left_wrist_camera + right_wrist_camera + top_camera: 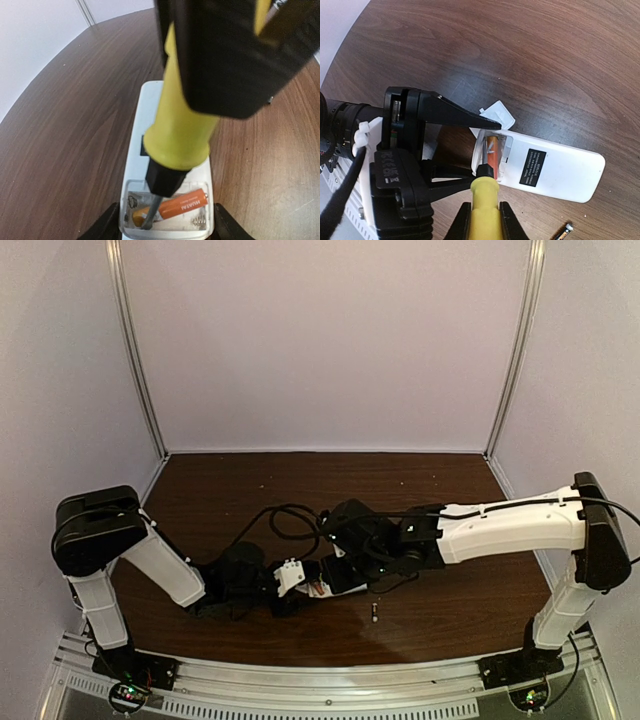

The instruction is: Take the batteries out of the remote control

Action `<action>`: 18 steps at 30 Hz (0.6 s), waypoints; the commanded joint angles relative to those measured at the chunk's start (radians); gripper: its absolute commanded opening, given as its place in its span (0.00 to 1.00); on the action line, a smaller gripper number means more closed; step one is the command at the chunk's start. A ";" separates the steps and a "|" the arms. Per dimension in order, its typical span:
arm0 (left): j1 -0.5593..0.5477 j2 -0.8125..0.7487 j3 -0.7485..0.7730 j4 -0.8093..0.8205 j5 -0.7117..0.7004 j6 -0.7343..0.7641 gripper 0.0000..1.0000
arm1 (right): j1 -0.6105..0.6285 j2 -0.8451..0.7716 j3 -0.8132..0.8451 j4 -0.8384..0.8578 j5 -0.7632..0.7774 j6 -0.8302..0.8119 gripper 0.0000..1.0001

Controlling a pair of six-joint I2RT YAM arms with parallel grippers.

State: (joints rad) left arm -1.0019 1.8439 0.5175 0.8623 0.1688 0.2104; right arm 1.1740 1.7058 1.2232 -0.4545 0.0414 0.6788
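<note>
Here the left end effector (485, 150) is closed on one end of the remote control (555, 170), with its two black fingers (455, 112) pressed against the opposite long edges of the white bar. The rest of the remote reaches away from that end effector, back side up and showing a dark label. The battery compartment sits right between the left fingers and is uncovered. The orange battery (175, 205) lies slanted inside it, with bare spring contacts showing beside it. The right end effector (482, 222) is clamped around the yellow handle of a screwdriver (182, 130), which points straight out from it toward the left end effector. The black collar and metal shaft run down into the open compartment, and the tip sits at one end of the orange battery. Whether the tip is under that end or only against it cannot be told. The dark battery (563, 232) lies loose on the table (570, 60), off to one side of the right end effector, near the remote's far corner but clear of it. A small white cover (499, 114) lies flat on the table just past the tip of one left finger, right beside the compartment end of the remote.
</note>
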 commanded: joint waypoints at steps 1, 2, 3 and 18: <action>-0.007 -0.015 0.009 0.110 0.041 -0.001 0.00 | 0.001 -0.002 0.055 -0.083 0.126 -0.015 0.00; -0.007 -0.015 0.009 0.110 0.039 -0.001 0.00 | 0.001 -0.010 0.056 -0.106 0.144 -0.016 0.00; -0.007 -0.015 0.009 0.110 0.036 -0.001 0.00 | 0.000 -0.017 0.051 -0.114 0.147 -0.016 0.00; -0.006 -0.006 0.012 0.109 0.022 0.003 0.00 | 0.000 -0.106 -0.024 -0.063 0.083 -0.033 0.00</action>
State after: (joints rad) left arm -1.0042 1.8439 0.5175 0.9207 0.1806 0.2104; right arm 1.1816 1.6558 1.2236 -0.5049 0.0795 0.6571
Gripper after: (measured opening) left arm 0.571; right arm 0.170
